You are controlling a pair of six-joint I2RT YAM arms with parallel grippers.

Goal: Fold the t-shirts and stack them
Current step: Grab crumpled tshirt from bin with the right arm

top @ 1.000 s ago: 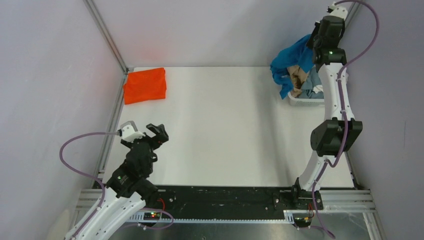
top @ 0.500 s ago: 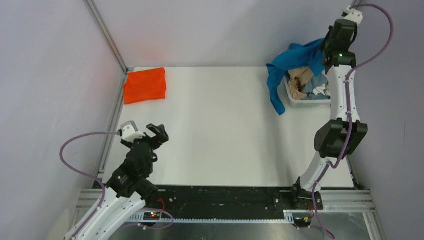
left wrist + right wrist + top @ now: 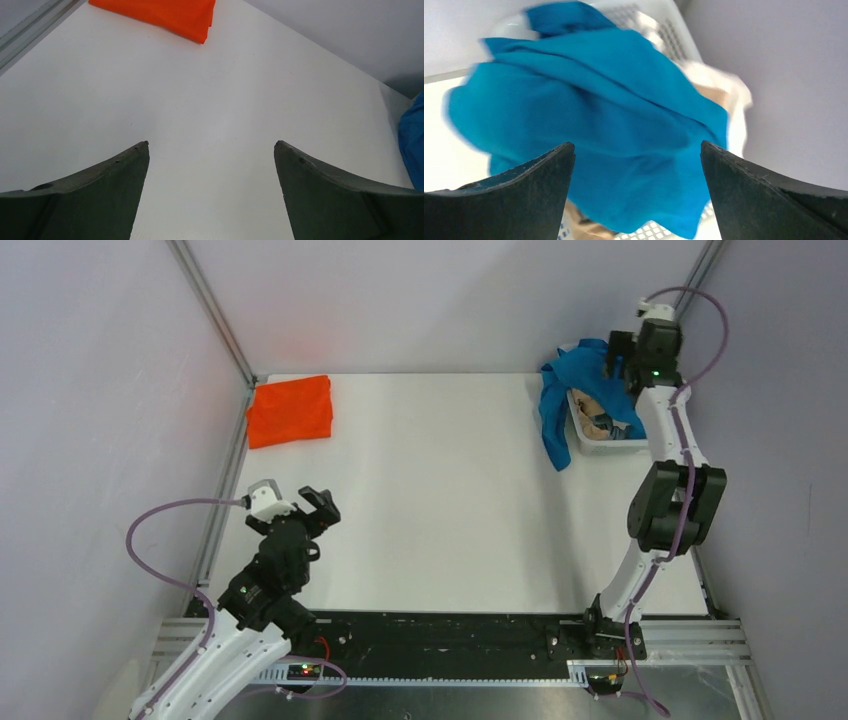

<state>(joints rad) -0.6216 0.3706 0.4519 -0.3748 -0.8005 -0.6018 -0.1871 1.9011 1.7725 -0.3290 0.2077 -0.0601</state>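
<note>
Moved: right arm has dropped back from the far corner; blue shirt (image 3: 556, 405) now bunched over the basket (image 3: 612, 445) rim, tail on the table (image 3: 430, 500).
Room: white table, pale walls, metal frame.
Right gripper (image 3: 637, 145): jaws wide apart, holding nothing; blue shirt just ahead of the fingers, contact unclear.
Left gripper (image 3: 211, 145): jaws wide apart, empty, over bare table.
Orange shirt (image 3: 165, 12): folded, well ahead-left of left gripper.
Beige shirt (image 3: 597, 410): in basket, below right gripper.

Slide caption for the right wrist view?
Open right gripper over the blue t-shirt draped across the white lattice basket.
</note>
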